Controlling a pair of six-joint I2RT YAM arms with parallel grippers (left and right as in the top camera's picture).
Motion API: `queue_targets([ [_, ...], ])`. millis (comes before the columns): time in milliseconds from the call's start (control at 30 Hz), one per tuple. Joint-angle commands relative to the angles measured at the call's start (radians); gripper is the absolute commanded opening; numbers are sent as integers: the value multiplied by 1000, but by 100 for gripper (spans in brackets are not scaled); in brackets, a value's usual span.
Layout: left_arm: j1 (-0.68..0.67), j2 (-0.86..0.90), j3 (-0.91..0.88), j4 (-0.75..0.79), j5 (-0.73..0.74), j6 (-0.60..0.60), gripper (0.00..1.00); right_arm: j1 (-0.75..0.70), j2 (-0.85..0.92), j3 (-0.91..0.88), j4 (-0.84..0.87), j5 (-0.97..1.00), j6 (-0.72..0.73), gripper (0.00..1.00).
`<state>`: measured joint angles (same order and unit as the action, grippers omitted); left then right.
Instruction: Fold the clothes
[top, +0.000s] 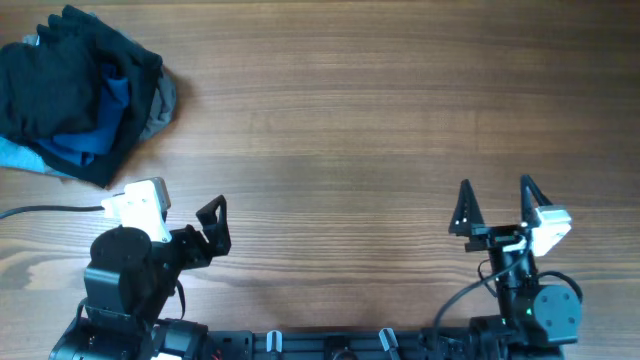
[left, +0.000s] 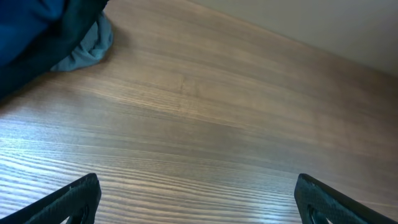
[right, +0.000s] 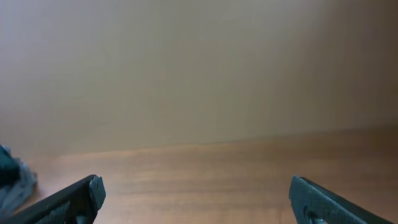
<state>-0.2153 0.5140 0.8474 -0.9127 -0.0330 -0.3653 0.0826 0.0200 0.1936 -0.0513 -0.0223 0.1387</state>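
**Left gripper (top: 215, 226) and right gripper (top: 495, 200) both spread wide with nothing held; clothes (top: 80, 95) heaped at ten o'clock**

Each gripper's two black, wedge-shaped fingers stand far apart, with only bare wood between them. In the overhead view the left gripper sits at seven o'clock, angled toward one o'clock. The right gripper sits at five o'clock and points straight to twelve. Neither touches any fabric.

The table (top: 380, 100) is the largest thing in view. It is a flat top of mid-brown wood with long grain lines running from nine to three o'clock and a soft sheen near its middle. Past its far edge, the right wrist view shows a plain, matt beige wall (right: 186, 62).

The clothes lie in one loose, rumpled mound at the ten o'clock corner, close to the left arm and far from the right one. A black garment drapes over the top and front in soft folds. A deep blue piece (top: 105, 112) shows through at the mound's middle, and grey cloth (top: 162, 104) bulges out on its three o'clock side. A paler blue-grey strip (top: 20, 155) pokes out at its eight o'clock edge. The left wrist view catches the same heap at its ten o'clock corner, dark blue over a grey-blue lobe resting on the wood.

Each wrist carries a boxy white camera housing (top: 140, 205) of smooth plastic, the right-hand one (top: 548, 222) being the smaller in view. A thin dark cable (top: 50, 210) runs from the nine o'clock edge to the left housing. A tiny green light (top: 527, 312) glows on the right arm's base.
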Motion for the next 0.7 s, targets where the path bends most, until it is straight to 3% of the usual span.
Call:
queue_targets([
  [0,-2,-3,-7,2,-14,-10,100,2,-17,-112,163,-18,-180,100],
  [67,-2,-3,-7,2,-14,-10,100,2,-17,-181,263,5,-217,100],
  [200,-2,-3,-7,2,-14,-10,100,1,-18,-188,46,23,-183,100],
  [667,-2,-3,-7,2,-14,-9,100,-2,-16,-188,57,15,-215,100],
])
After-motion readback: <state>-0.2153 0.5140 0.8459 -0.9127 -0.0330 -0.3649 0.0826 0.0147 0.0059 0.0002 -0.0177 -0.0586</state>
